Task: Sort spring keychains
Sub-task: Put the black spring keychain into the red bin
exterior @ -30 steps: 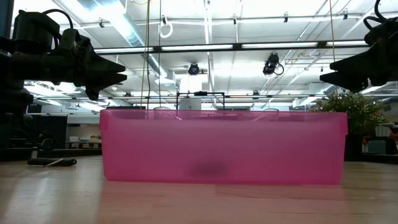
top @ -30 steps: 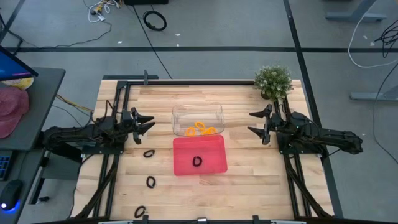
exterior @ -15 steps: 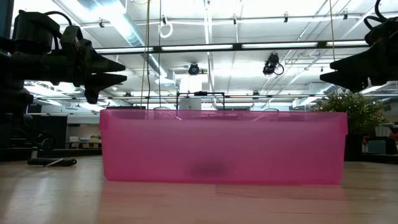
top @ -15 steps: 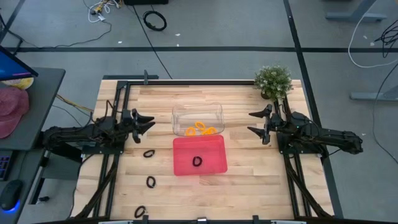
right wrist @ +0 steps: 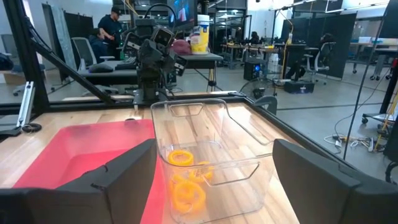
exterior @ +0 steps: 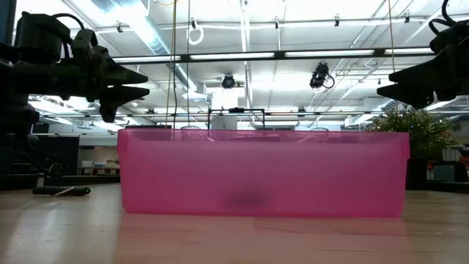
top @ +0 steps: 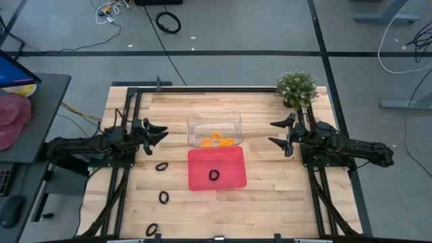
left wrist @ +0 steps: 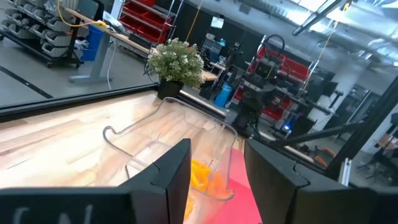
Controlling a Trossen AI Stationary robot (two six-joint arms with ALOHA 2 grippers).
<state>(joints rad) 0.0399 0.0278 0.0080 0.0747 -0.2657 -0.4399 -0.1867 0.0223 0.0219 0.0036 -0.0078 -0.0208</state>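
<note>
While loose, keychains (top: 163, 167) below left gripper (top: 160, 133)

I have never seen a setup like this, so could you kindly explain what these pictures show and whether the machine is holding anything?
These are four views of one two-armed robot at a wooden table: one from overhead, one level with the tabletop, and one from each wrist. The left gripper and right gripper both hover open and empty. Between them sit a clear bin with orange spring keychains and a red tray with one black keychain. Three more black keychains lie loose on the table. A small potted plant stands at one corner.
</note>
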